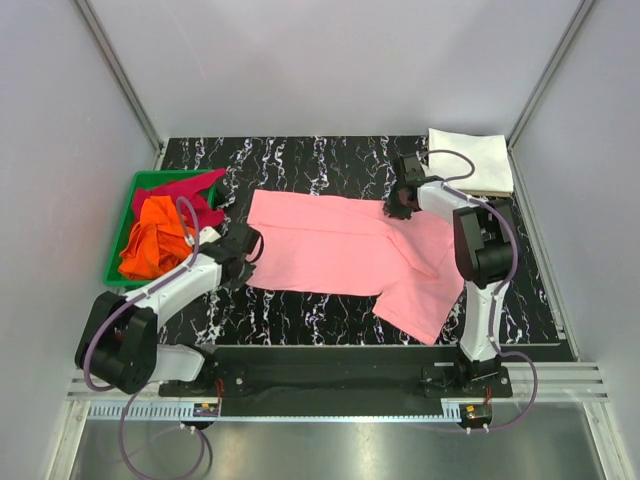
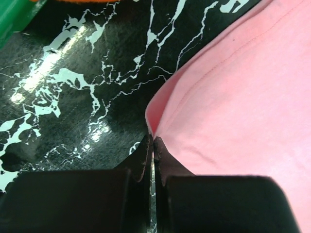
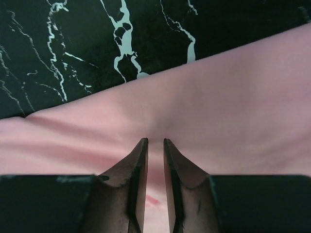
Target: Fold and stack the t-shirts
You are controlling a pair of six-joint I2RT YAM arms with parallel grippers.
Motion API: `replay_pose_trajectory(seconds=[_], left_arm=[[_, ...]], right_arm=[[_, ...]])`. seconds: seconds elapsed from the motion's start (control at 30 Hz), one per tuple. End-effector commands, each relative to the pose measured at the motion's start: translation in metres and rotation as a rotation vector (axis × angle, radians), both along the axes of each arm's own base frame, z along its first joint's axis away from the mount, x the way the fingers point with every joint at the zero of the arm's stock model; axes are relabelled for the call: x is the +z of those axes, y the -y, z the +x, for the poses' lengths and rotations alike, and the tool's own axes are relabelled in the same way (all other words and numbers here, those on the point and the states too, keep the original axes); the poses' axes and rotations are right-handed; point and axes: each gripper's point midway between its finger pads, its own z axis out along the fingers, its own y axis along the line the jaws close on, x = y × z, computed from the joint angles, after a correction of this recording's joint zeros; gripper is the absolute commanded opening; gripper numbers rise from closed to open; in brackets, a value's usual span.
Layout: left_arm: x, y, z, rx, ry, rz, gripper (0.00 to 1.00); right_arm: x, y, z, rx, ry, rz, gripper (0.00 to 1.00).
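Observation:
A light pink t-shirt (image 1: 340, 250) lies spread across the black marble table, one sleeve hanging toward the near right. My left gripper (image 1: 248, 243) is shut on its left edge; in the left wrist view the pink hem (image 2: 243, 97) runs into the closed fingertips (image 2: 153, 141). My right gripper (image 1: 398, 208) sits on the shirt's far right edge. Its jaws (image 3: 155, 141) stand a narrow gap apart, pressed onto the pink cloth (image 3: 218, 107), which lies smooth between their tips. A folded white t-shirt (image 1: 470, 160) lies at the far right corner. Orange (image 1: 150, 245) and dark magenta-red (image 1: 190, 190) shirts are bunched in the tray.
A green plastic tray (image 1: 118, 235) stands at the left edge of the table, and its corner shows in the left wrist view (image 2: 9, 19). Grey walls with metal posts enclose the table on three sides. Both arm bases sit on the rail at the near edge.

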Motion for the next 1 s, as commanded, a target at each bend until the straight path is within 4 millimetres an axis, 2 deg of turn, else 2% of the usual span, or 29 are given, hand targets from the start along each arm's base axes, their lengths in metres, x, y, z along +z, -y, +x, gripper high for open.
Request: replay_pose_trajectory(seconds=[0.0,0.03,0.23,0.5,0.67,0.77,0.8,0.83,0.87,0.9,0.93,0.97], left_arm=[[0.005,-0.009,0.002,0.030,0.044,0.035,0.00],[0.005,-0.010,0.001,0.034,0.043,0.037,0.00],[0.004,-0.019,-0.005,0.069,0.037,0.073,0.00],[0.008,-0.018,0.003,0.077,0.043,0.083,0.00],[0.009,-0.019,0.005,0.081,0.036,0.096,0.00],[0.011,-0.018,0.006,0.076,0.039,0.091,0.00],[0.012,-0.018,0.007,0.073,0.043,0.090,0.00],[0.012,-0.017,0.007,0.071,0.044,0.091,0.00],[0.014,-0.017,0.008,0.071,0.048,0.091,0.00],[0.014,-0.018,0.008,0.071,0.048,0.092,0.00],[0.015,-0.017,0.009,0.072,0.053,0.091,0.00],[0.017,-0.016,0.011,0.066,0.056,0.088,0.00]], right_arm=[[0.007,-0.020,0.019,0.071,0.032,0.059,0.26],[-0.004,-0.021,0.017,0.073,0.009,0.063,0.26],[-0.019,-0.031,0.017,0.090,-0.010,0.107,0.27],[-0.013,-0.045,0.037,0.157,0.029,0.140,0.27],[-0.013,-0.050,0.041,0.193,0.035,0.148,0.28],[0.000,-0.052,0.041,0.213,0.049,0.154,0.28],[0.000,-0.050,0.034,0.188,0.031,0.157,0.29],[0.025,-0.047,0.033,0.173,0.070,0.163,0.32],[0.035,-0.043,0.031,0.155,0.084,0.156,0.35],[0.037,-0.038,0.019,0.136,0.062,0.151,0.38],[0.064,-0.034,0.014,0.122,0.096,0.152,0.43],[0.073,-0.028,0.007,0.098,0.095,0.140,0.44]])
